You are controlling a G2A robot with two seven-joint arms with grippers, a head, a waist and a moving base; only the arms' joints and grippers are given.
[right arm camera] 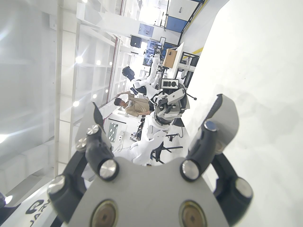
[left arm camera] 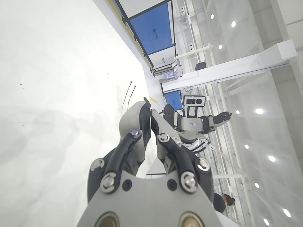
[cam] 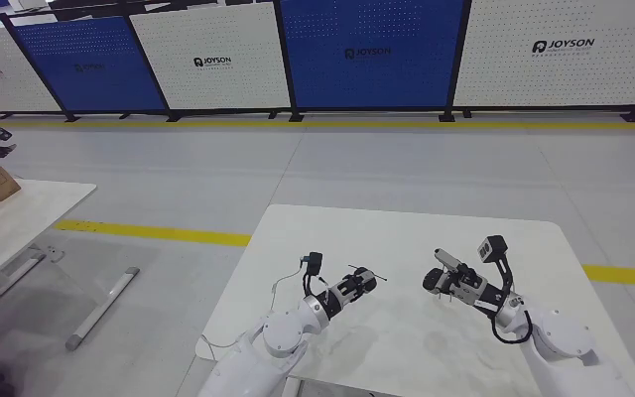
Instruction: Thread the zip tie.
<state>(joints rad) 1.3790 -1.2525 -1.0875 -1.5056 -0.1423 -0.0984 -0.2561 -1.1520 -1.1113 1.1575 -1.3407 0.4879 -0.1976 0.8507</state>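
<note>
My left gripper (left arm camera: 149, 106) is pinched tight on the zip tie (left arm camera: 132, 93), which pokes out above the table (left arm camera: 59, 72). It looks light, springy and slick, best held near an end. Farther off, my right gripper (right arm camera: 157, 101) gapes, holding nothing.

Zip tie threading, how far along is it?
Nothing looks threaded yet: two zip ties lie unlooped on the table beyond the left gripper, which is shut; it pinches a zip tie. In hand: one zip tie, the right gripper is open and empty. Left: passing the held tie's tail through its head.
</note>
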